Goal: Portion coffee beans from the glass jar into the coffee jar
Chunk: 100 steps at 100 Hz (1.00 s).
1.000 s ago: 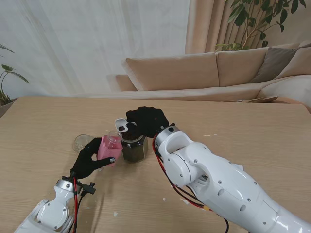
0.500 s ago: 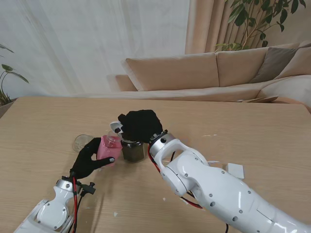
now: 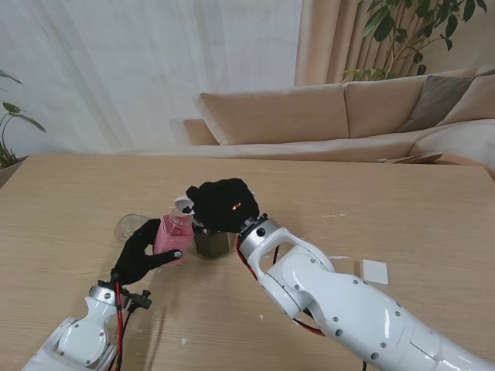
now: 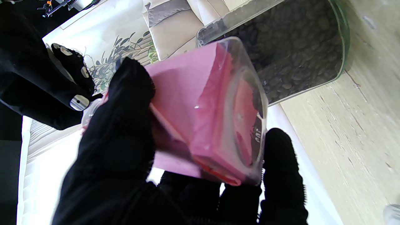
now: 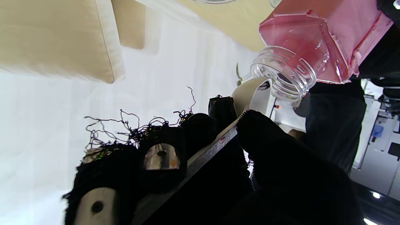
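My left hand is shut on the pink coffee jar, holding it tilted with its open mouth toward the scoop. Right beside it stands the glass jar, filled with dark coffee beans. My right hand hovers over the glass jar, shut on the handle of a white scoop. The scoop's bowl sits at the pink jar's mouth. In the left wrist view the pink jar lies between my thumb and fingers. Dark beans lie in the scoop.
A clear round lid lies on the wooden table just left of the pink jar. A small white square rests to the right of my right forearm. A sofa stands behind the table's far edge.
My right hand has shifted left over the glass jar and rolled its wrist, bringing the scoop against the pink jar's mouth. The left hand and pink jar have stayed put.
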Each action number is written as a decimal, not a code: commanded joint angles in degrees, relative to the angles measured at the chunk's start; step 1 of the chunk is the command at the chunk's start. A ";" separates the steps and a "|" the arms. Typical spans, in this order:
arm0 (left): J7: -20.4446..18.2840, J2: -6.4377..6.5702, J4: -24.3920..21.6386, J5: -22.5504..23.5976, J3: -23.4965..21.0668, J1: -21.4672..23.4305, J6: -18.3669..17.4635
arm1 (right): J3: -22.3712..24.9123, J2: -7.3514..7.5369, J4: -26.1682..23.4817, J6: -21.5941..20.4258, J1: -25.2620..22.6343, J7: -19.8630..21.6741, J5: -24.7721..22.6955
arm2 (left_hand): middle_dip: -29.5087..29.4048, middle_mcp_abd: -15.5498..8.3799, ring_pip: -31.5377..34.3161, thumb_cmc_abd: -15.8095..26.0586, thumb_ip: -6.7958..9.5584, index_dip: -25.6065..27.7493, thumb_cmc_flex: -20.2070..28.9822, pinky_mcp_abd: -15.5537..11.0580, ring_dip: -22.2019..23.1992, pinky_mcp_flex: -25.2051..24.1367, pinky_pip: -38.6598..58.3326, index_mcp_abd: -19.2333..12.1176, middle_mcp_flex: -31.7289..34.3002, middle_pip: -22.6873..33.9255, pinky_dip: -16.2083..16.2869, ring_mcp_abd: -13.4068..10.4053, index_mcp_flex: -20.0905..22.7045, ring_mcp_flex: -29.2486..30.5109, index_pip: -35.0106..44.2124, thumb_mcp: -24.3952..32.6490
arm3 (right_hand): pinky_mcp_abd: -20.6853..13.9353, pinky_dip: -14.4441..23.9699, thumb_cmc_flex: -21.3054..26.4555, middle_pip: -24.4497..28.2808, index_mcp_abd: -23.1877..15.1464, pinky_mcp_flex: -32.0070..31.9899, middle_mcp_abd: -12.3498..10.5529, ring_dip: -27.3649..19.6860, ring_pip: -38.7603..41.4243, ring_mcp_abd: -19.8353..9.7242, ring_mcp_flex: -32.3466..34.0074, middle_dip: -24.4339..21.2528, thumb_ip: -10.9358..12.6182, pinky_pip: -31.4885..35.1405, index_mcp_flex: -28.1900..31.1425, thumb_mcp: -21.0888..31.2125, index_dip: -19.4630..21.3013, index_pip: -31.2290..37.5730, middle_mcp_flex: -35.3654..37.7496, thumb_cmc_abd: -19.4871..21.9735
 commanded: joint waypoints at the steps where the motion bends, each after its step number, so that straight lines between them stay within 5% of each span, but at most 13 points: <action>1: -0.96 -0.32 -0.63 -0.10 0.04 0.42 0.10 | -0.22 -0.17 0.35 -0.26 -0.32 -0.58 -0.51 | 5.43 -8.32 0.04 11.00 1.66 3.61 13.94 -0.78 1.13 -0.26 -0.50 -11.00 6.15 10.70 0.38 -1.35 4.86 0.62 13.50 18.82 | -5.13 -0.58 2.33 2.28 -0.44 2.64 -1.79 -0.68 1.98 0.67 1.32 0.38 0.60 17.38 1.73 0.99 0.59 0.53 1.81 0.81; 40: -0.98 -0.34 -0.50 -0.23 0.02 0.35 -0.03 | -1.39 0.45 1.06 -0.87 1.00 -2.43 -5.59 | 5.46 -8.32 0.05 10.95 1.67 3.63 13.94 -0.78 1.13 -0.26 -0.51 -11.01 6.17 10.72 0.39 -1.31 4.85 0.66 13.51 18.86 | -5.21 -0.65 2.38 2.17 -1.00 2.66 -2.13 -0.61 1.78 0.71 0.97 0.42 0.36 17.34 1.41 0.52 0.56 0.51 1.55 1.15; 100: -1.49 -0.30 -0.43 -1.17 0.04 0.28 -0.13 | -1.33 0.90 0.85 -3.17 1.33 -1.75 -6.56 | 5.42 -8.32 0.06 10.99 1.67 3.62 13.94 -0.78 1.13 -0.26 -0.51 -11.02 6.18 10.71 0.39 -1.38 4.85 0.71 13.51 18.84 | -5.58 -0.26 2.61 1.73 -1.73 1.78 -2.60 -0.11 1.63 0.71 0.25 0.53 0.28 17.01 1.48 -0.27 0.57 0.46 1.57 1.05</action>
